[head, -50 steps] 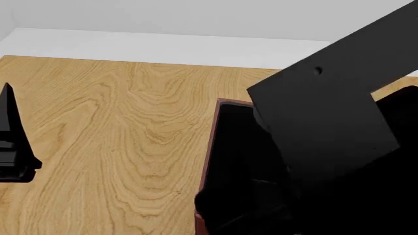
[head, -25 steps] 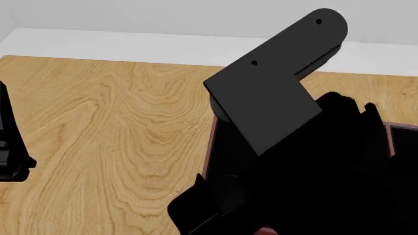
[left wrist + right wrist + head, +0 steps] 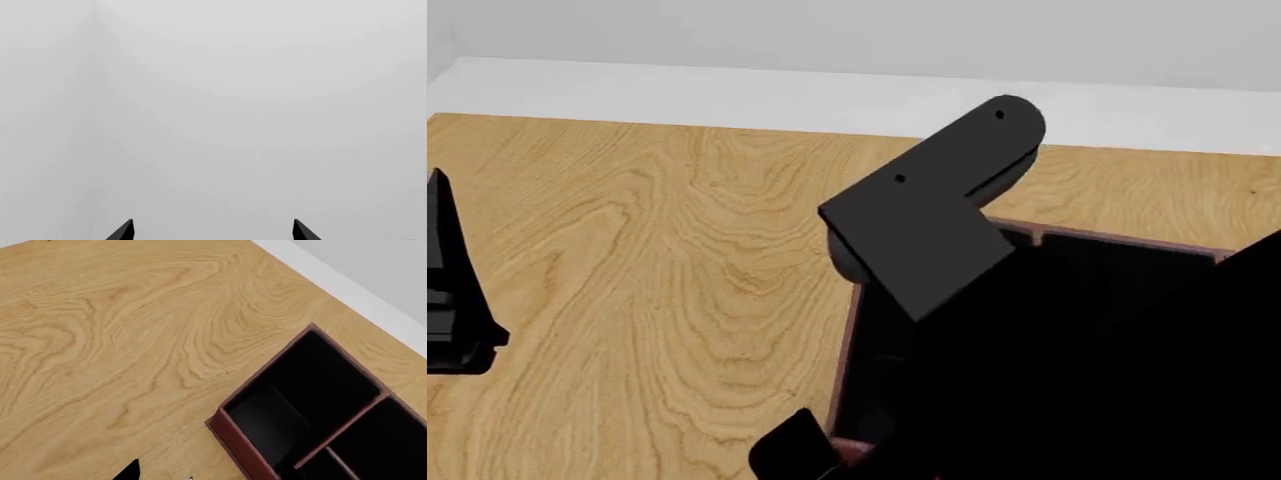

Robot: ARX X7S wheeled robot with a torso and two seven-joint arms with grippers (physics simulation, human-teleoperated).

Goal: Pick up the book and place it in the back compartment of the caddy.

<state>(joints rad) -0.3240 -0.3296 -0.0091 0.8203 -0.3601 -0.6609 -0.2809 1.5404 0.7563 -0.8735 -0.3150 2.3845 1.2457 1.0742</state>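
The caddy [image 3: 250, 452] is a dark red-brown box with a black inside and thin red dividers. In the head view its back wall [image 3: 1094, 238] and left wall show, and my black right arm [image 3: 934, 230] covers the rest. In the right wrist view two black fingertips show, one over bare wood near the caddy's front left corner and one against its front edge. A tiny white point [image 3: 189, 478] sits at that frame's edge. The book is not clearly seen anywhere. My left gripper [image 3: 212, 232] is open and empty, facing blank grey. It also shows at the left edge of the head view [image 3: 451, 300].
The wooden table [image 3: 667, 280] stretches left of the caddy to a white wall base [image 3: 694, 90] at the back. A black part [image 3: 790, 448] pokes out by the caddy's front left corner.
My right arm has swung across the head view, its link now lower and further left, uncovering the caddy's back wall. The left gripper has barely moved.
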